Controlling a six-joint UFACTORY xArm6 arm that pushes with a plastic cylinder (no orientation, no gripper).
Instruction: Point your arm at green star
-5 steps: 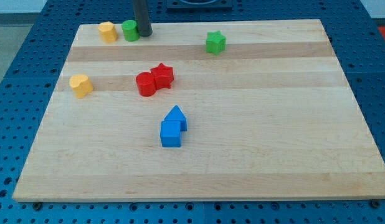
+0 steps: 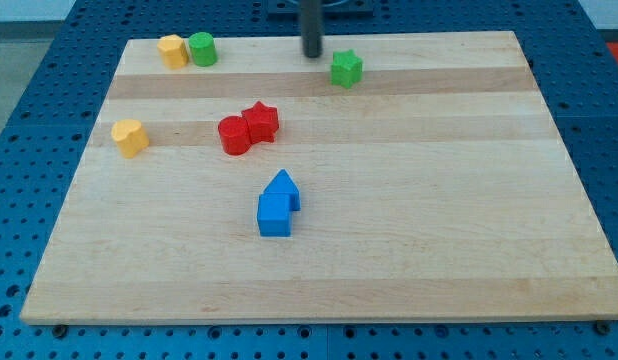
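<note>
My tip (image 2: 312,54) stands upright near the worktop's (image 2: 439,250) top edge — just left of the green star (image 2: 346,69), apart — grasping nothing

I can read no writing anywhere: no label, brand, number or sign on the wooden board (image 2: 389,250), on any of the coloured blocks, on my rod, or on the blue perforated table (image 2: 599,120) that shows past the board's edges and corners.
</note>
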